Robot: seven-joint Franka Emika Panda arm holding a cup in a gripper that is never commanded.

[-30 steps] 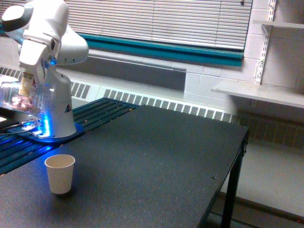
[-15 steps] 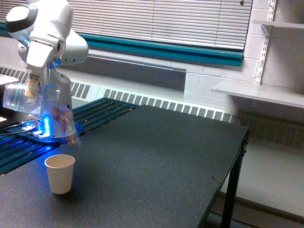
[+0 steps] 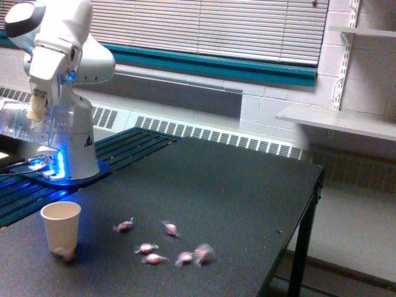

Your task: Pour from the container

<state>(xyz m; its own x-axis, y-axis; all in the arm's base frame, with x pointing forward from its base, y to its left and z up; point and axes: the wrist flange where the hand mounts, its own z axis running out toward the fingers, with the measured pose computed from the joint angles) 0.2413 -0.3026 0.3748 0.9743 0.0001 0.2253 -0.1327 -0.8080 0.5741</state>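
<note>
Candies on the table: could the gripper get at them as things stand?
Probably not yet. The gripper is taken up holding the container, high above the table. The candies lie scattered in the open beside the paper cup, with nothing covering them.

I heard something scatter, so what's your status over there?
Claw shut on clear container, tipped sideways. Candies spilled across black table, beside paper cup, not in it. Nothing blocking.
</note>
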